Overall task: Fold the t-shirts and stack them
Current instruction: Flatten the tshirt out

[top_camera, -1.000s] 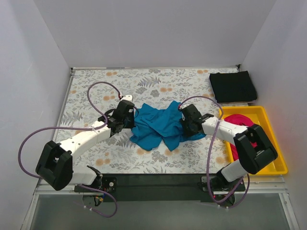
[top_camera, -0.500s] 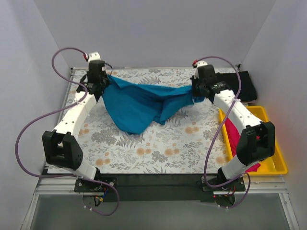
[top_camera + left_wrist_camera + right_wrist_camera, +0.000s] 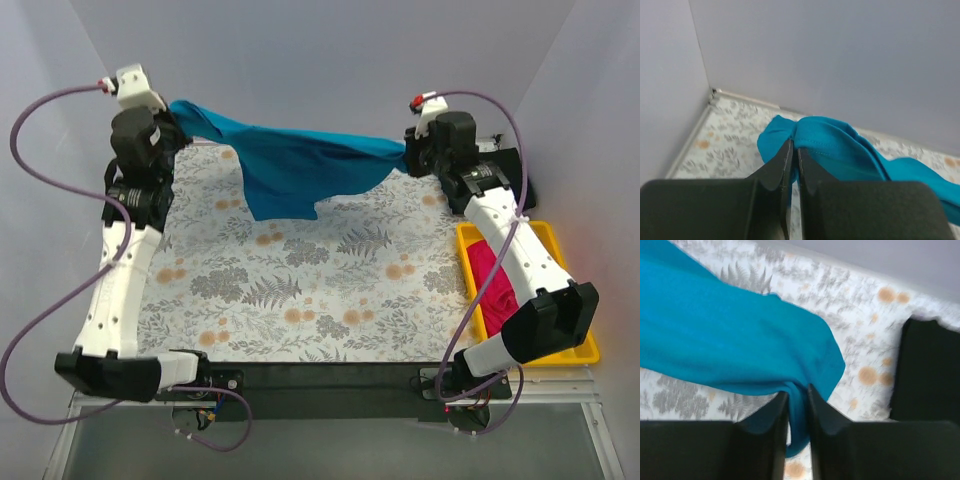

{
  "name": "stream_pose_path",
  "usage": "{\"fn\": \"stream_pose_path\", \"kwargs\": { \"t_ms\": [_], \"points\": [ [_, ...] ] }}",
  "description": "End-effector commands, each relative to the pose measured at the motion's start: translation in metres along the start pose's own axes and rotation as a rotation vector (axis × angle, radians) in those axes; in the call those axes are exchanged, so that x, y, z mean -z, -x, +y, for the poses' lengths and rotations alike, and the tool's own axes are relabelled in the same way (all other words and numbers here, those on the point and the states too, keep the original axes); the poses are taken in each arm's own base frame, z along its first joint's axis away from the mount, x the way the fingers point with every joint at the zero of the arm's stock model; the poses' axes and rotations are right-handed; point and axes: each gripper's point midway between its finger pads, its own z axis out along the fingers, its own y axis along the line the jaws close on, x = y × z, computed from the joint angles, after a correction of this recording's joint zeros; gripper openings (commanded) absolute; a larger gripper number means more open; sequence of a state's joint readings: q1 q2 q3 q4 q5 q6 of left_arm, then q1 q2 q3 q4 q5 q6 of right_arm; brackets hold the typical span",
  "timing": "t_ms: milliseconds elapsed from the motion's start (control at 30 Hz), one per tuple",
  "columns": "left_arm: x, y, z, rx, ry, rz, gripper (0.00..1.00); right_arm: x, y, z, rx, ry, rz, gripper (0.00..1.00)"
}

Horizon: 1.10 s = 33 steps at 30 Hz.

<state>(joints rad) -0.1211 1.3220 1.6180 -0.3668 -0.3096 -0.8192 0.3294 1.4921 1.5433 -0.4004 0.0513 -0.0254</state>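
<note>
Up at the far corner, the folded black cotton t-shirt (image 3: 516, 170) is mostly hidden behind the right arm (image 3: 515, 250). In the right wrist view that black shirt (image 3: 927, 370) is just a blur, clipped by the frame edge. The same arm half covers the magenta-pink cotton t-shirt (image 3: 495, 280) in the yellow plastic tray (image 3: 545, 232). The teal-blue cotton t-shirt (image 3: 835, 150) runs off the left wrist view's right edge, and its pinched hem vanishes inside the left gripper (image 3: 792, 155).

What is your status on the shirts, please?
Left gripper, right gripper shut on teal shirt, stretched aloft. Black shirt far right; pink shirt in tray. Nothing blocking.
</note>
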Motion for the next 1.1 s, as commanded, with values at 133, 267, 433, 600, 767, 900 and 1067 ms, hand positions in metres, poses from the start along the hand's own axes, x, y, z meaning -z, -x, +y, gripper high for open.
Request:
{"fn": "stream_pose_path", "kwargs": {
  "t_ms": [133,267,433,600,767,900,1067],
  "points": [
    [0.085,-0.144,0.02,0.137,-0.058,0.3,0.0,0.033,-0.14,0.04,-0.132,0.177,0.265,0.48],
    [0.119,-0.204,0.033,0.158,-0.064,0.409,0.0,0.044,-0.187,0.062,-0.153,0.265,0.361,0.52],
    [0.138,-0.255,0.058,0.129,0.022,0.487,0.0,0.038,-0.223,0.078,-0.173,0.299,0.46,0.52],
    [0.135,-0.257,0.061,0.121,0.045,0.469,0.0,0.013,-0.236,0.071,-0.187,0.232,0.485,0.51],
    [0.136,-0.257,0.061,0.114,0.047,0.467,0.0,-0.019,-0.229,0.052,-0.189,0.101,0.435,0.53],
    [0.137,-0.259,0.059,0.102,0.046,0.476,0.0,-0.043,-0.234,0.04,-0.178,-0.028,0.452,0.58],
    [0.138,-0.259,0.059,0.092,0.048,0.472,0.0,-0.064,-0.24,0.036,-0.156,-0.118,0.47,0.57]
  ]
}}
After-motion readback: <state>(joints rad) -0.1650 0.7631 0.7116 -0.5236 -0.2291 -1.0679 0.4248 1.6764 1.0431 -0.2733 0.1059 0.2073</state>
